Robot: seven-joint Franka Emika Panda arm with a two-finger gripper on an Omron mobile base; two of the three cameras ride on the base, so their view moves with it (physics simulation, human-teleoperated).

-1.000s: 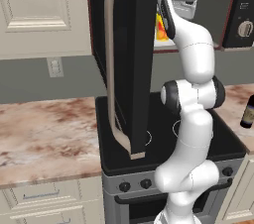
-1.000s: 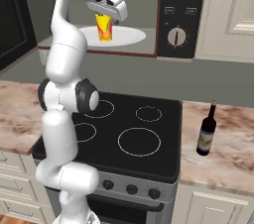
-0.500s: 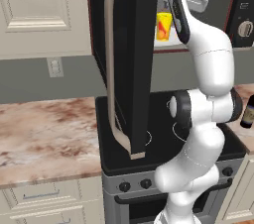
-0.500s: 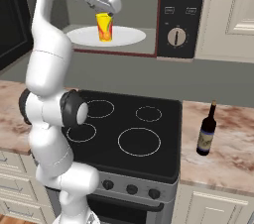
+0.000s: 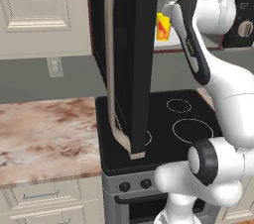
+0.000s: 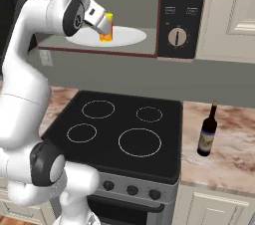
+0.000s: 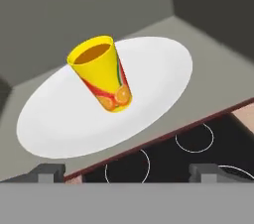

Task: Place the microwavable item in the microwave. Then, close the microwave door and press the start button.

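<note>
Left base view: a black microwave hangs on the wall above a black stove. Its door stands swung wide open, edge toward the camera, its long curved beige handle running top to bottom. Inside on the cavity floor lies a round white plate. A dark bottle stands upright on the marbled surface right of the stove. On the plate stands the cup, upright, long axis vertical, open mouth up, tapering to a narrower base. It is yellow with red and orange fruit marks low on its side. The claw is spread wide, empty, just outside the cavity, apart from the cup.
</note>
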